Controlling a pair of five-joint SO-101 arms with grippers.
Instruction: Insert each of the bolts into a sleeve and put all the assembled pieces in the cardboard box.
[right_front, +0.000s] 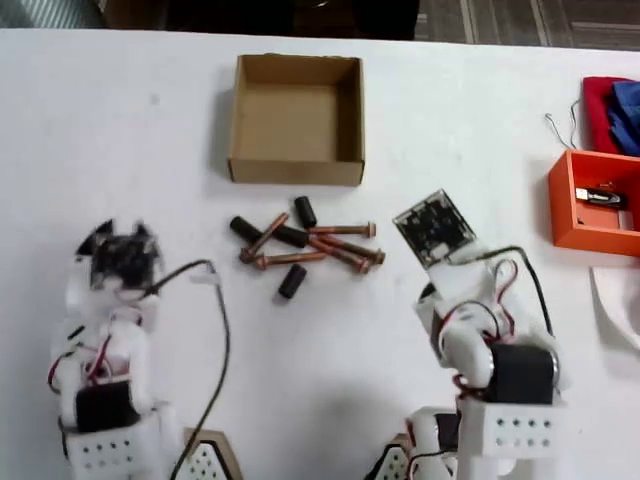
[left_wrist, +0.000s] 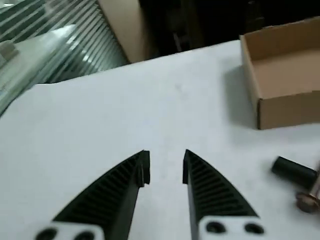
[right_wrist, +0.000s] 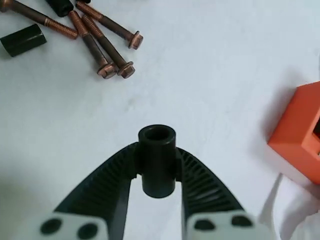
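Your right gripper (right_wrist: 157, 150) clamps a black sleeve (right_wrist: 157, 169) near the bolts (right_wrist: 98, 46). The sleeve's long axis runs across the fingers, with the open bore facing up toward the wrist camera. Your left gripper (left_wrist: 165, 160) sits slightly parted and empty.

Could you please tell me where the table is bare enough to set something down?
Free: left of the cardboard box, beyond the left claw; and between that box and the orange bin. Crowded: the bolts and sleeves before the box.
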